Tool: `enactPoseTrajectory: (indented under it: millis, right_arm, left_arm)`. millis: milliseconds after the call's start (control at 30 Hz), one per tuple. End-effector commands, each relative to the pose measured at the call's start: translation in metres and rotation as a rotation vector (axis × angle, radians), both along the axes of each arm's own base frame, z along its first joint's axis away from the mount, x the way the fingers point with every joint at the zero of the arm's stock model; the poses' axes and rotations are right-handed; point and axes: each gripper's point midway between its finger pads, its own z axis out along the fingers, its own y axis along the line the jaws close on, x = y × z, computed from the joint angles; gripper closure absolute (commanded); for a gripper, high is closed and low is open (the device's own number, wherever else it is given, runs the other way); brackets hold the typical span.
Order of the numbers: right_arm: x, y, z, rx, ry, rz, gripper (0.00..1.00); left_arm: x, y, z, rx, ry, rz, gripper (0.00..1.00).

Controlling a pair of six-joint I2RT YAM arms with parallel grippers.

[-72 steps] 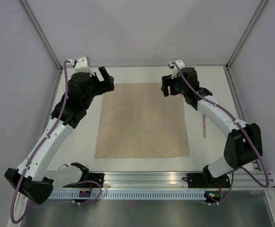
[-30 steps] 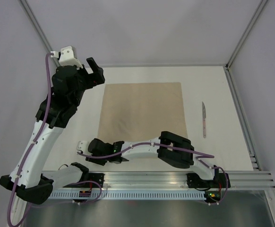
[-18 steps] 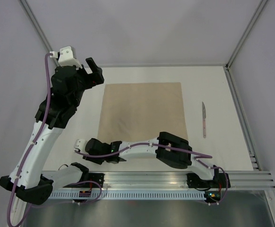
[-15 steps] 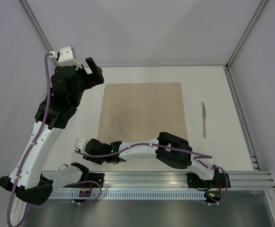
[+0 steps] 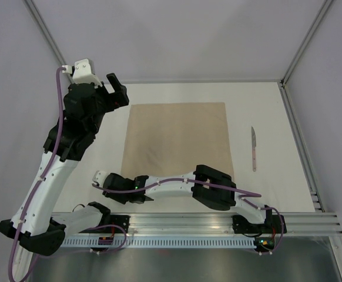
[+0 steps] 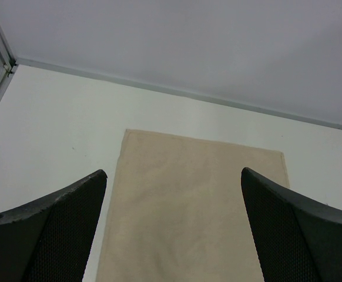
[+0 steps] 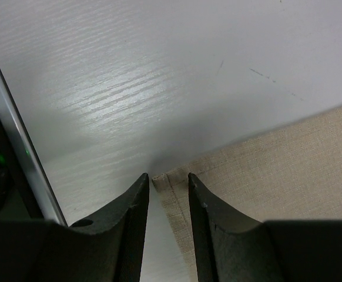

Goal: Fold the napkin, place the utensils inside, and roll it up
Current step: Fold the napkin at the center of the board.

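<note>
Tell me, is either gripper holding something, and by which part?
Nothing yet. The right gripper straddles a corner of the napkin, jaws apart; the left gripper hangs open, empty.

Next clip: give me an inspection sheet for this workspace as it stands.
Surface: white table, faint scuffs.
Job's things: napkin flat, unfolded; one knife on the table right of it, apart.
Clutter: nothing seen.
Grippers: left gripper raised, jaws wide open, empty; right gripper low at the napkin's near-left corner, jaws narrowly apart astride the hem.
Cables: purple cable along each arm.
Surroundings: grey walls, metal rail at near edge.
</note>
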Motion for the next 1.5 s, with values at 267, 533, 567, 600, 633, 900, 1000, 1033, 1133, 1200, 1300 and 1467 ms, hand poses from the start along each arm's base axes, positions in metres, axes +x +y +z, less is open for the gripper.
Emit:
enactPoseTrajectory:
  millis: [267, 533, 567, 600, 633, 900, 1000, 1033, 1133, 1200, 1300, 1467]
  right_arm:
    - [-0.006, 0.002, -0.008, -0.020, 0.036, -0.037, 0.64]
    - [-0.007, -0.003, -0.015, -0.039, 0.051, -0.067, 0.69]
    - [-0.007, -0.003, -0.016, -0.042, 0.055, -0.068, 0.69]
    - [-0.008, -0.004, -0.019, -0.049, 0.057, -0.066, 0.69]
    - [-0.007, -0.005, -0.019, -0.051, 0.052, -0.070, 0.70]
    - [-0.006, -0.004, -0.017, -0.055, 0.043, -0.070, 1.00]
    - [-0.003, 0.001, -0.005, -0.034, 0.031, -0.066, 1.00]
    - [-0.003, 0.006, 0.003, -0.017, 0.034, -0.060, 1.00]
    - [-0.009, 0.017, 0.024, 0.025, 0.066, -0.043, 1.00]
    - [-0.015, 0.027, 0.041, 0.061, 0.081, -0.028, 0.99]
    - [-0.024, 0.036, 0.052, 0.070, 0.098, -0.017, 1.00]
    - [-0.041, 0.047, 0.064, 0.092, 0.118, 0.016, 0.99]
  left_arm:
    - [-0.001, 0.006, -0.003, 0.052, 0.006, 0.009, 0.00]
    - [0.000, 0.009, -0.004, 0.068, 0.009, 0.026, 0.00]
    - [0.000, 0.010, -0.004, 0.069, 0.007, 0.028, 0.00]
    - [0.000, 0.010, -0.004, 0.069, 0.008, 0.028, 0.00]
    - [0.000, 0.011, -0.005, 0.071, 0.009, 0.032, 0.00]
    - [-0.001, 0.011, -0.004, 0.070, 0.002, 0.030, 0.00]
    - [-0.003, 0.012, -0.001, 0.066, -0.006, 0.034, 0.00]
    - [-0.003, 0.013, 0.000, 0.066, -0.007, 0.034, 0.00]
    - [-0.004, 0.015, 0.006, 0.059, -0.023, 0.042, 0.00]
    - [-0.005, 0.016, 0.008, 0.058, -0.028, 0.045, 0.00]
    - [-0.006, 0.017, 0.012, 0.055, -0.037, 0.053, 0.00]
    - [-0.009, 0.019, 0.015, 0.048, -0.045, 0.053, 0.00]
